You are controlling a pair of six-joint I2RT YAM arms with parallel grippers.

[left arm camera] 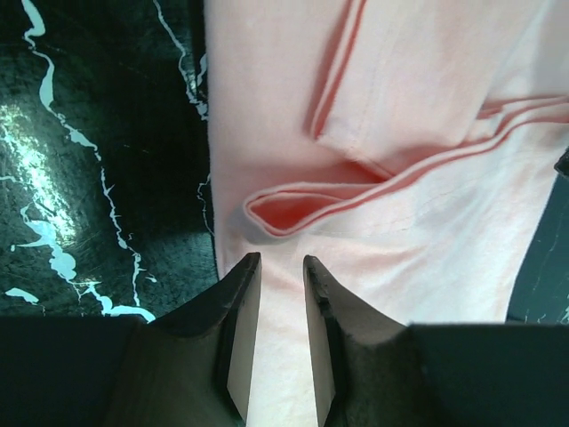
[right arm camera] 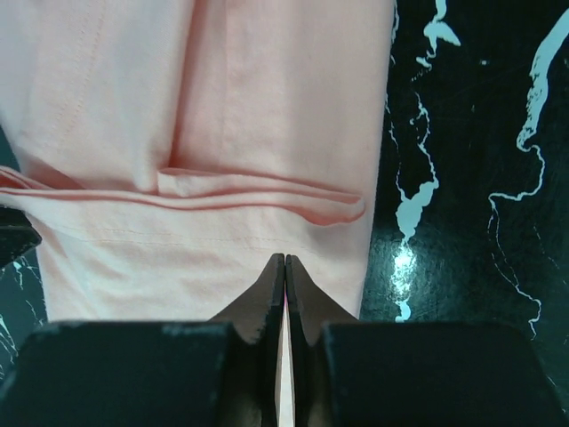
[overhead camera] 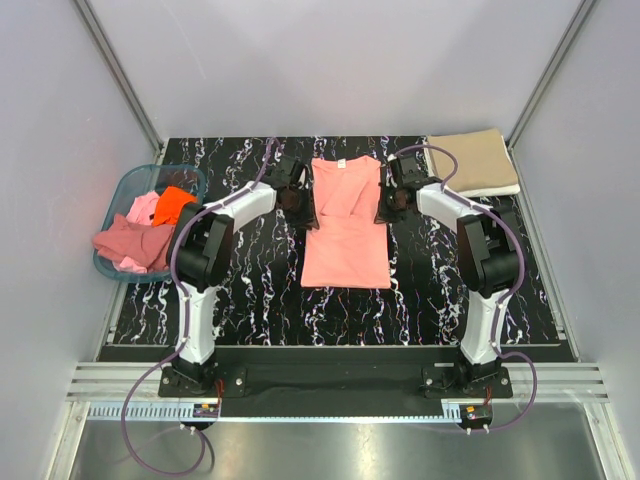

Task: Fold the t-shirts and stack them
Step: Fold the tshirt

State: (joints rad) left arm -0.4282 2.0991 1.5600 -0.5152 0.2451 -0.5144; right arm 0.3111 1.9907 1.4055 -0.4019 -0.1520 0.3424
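A salmon-pink t-shirt (overhead camera: 345,240) lies flat mid-table, its sleeves folded in, collar toward the far edge. My left gripper (overhead camera: 303,205) is at the shirt's left edge. In the left wrist view it (left arm camera: 280,260) is open a little, with the shirt (left arm camera: 400,231) showing through the gap and a folded hem just ahead. My right gripper (overhead camera: 388,205) is at the shirt's right edge. In the right wrist view it (right arm camera: 284,258) is shut, with a thin pink line of the shirt (right arm camera: 222,107) between the tips. A folded tan t-shirt (overhead camera: 475,162) lies at the far right.
A translucent teal basket (overhead camera: 120,190) at the left edge holds orange (overhead camera: 172,205), light pink (overhead camera: 143,208) and dusty rose (overhead camera: 130,243) shirts, the last spilling over its rim. The black marbled tabletop (overhead camera: 240,290) is bounded by grey walls.
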